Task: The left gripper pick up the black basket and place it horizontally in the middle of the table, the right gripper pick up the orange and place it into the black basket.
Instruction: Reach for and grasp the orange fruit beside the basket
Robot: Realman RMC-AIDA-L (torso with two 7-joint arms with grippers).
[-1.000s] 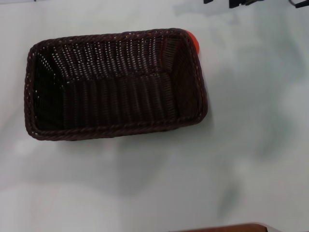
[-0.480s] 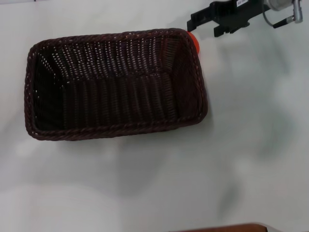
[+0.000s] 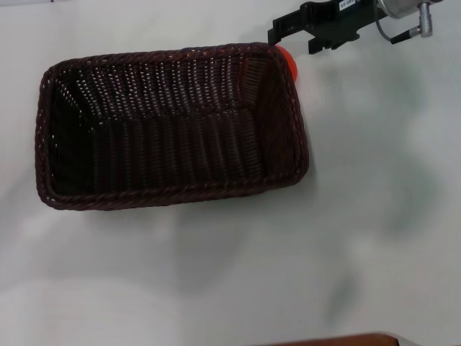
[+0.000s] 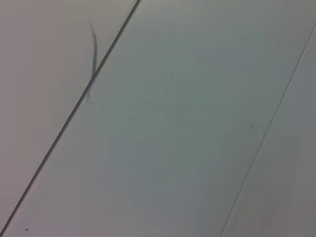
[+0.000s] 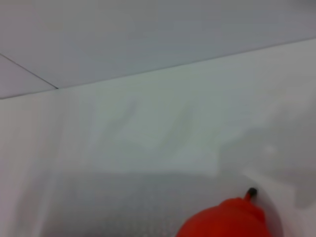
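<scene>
The black basket [image 3: 169, 126] lies lengthwise on the white table [image 3: 374, 187], left of the middle in the head view, and is empty. The orange [image 3: 289, 60] sits on the table against the outside of the basket's far right corner, partly hidden by the rim. My right gripper [image 3: 292, 42] hovers just behind the orange, open, with one finger on each side of it. The right wrist view shows the orange [image 5: 224, 219] close below, its dark stem up. My left gripper is out of view; its wrist view shows only a pale surface with thin seams.
A brown edge [image 3: 338, 339] shows at the near side of the table. The right arm's silver cylinder [image 3: 403, 9] sticks out at the far right. Bare table lies to the right of the basket and in front of it.
The right gripper came in from the far right over the last second and has shifted slightly left and farther back since half a second ago. Basket and orange have not moved.
</scene>
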